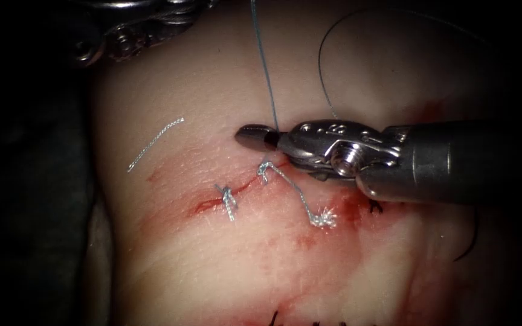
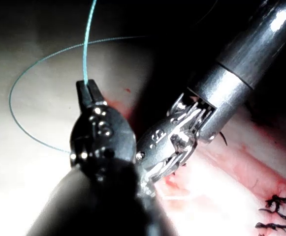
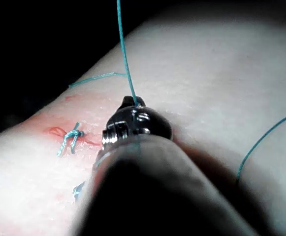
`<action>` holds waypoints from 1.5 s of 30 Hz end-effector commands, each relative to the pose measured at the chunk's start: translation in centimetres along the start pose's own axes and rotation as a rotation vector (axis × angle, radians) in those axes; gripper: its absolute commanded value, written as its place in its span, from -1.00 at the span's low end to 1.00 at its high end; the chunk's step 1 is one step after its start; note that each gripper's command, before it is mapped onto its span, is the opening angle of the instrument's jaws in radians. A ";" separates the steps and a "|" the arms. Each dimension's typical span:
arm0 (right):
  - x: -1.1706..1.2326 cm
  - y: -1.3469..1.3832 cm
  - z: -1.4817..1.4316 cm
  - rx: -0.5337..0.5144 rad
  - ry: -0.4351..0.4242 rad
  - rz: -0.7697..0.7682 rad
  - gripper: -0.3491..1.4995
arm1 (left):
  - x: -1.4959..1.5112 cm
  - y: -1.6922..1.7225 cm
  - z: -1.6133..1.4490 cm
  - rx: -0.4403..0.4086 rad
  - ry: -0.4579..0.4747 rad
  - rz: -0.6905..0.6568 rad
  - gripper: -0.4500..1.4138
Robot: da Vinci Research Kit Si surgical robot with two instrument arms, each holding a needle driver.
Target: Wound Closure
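Observation:
The cut [image 1: 225,194] runs across the tissue [image 1: 225,265], edged with red fluid. Two blue stitches cross it: a knot [image 1: 228,200] on the left and a newer knot [image 1: 264,172] with a long frayed tail [image 1: 322,218]. From that newer knot the thread [image 1: 265,72] rises straight up. My right tool [image 1: 254,137] lies just above the knot, shut on this thread, as its own view shows [image 3: 133,102]. Higher up, my left tool [image 2: 88,89] is shut on the same thread; its metal body [image 1: 134,27] shows at the upper left. I see no needle in either tool.
A loose cut piece of thread [image 1: 155,143] lies on the tissue left of the cut. A slack loop of thread [image 1: 321,60] arcs above the right tool. Dark older stitches [image 2: 275,216] sit at the tissue's edge. A thin dark curve [image 1: 469,244] lies far right.

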 end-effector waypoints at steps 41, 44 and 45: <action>-0.51 0.23 -1.54 -0.047 0.191 -0.135 0.95 | -1.02 -0.11 0.62 -0.008 -0.503 0.654 0.62; -0.51 0.16 -1.54 -0.047 0.191 -0.140 0.95 | -0.93 -0.13 0.59 -0.019 -0.514 0.712 0.76; -0.51 0.14 -1.54 -0.048 0.191 -0.134 0.95 | -0.88 -0.14 0.58 -0.032 -0.519 0.755 0.78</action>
